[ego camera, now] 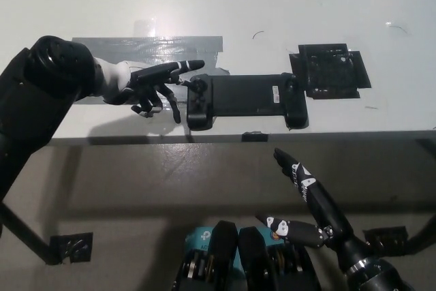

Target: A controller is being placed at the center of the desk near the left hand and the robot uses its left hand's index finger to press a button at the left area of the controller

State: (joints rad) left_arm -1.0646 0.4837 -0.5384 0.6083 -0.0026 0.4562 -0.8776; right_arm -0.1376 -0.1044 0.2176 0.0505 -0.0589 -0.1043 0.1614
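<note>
A black controller [246, 97] lies lengthwise near the front edge of the white desk [272, 5], about mid-width. My left hand [148, 88] is just to its left, with one finger stretched out towards the controller and the others curled down. That fingertip [198, 65] hovers at the controller's upper left corner, by a small round button; whether it touches cannot be seen. The hand holds nothing. My black right hand [308, 199] rests low in front of the desk, fingers spread, holding nothing.
A strip of grey tape [136, 47] is stuck on the desk behind my left hand. A black square pad [330, 71] sits at the controller's right end. A small black clip [254, 135] is on the desk's front edge.
</note>
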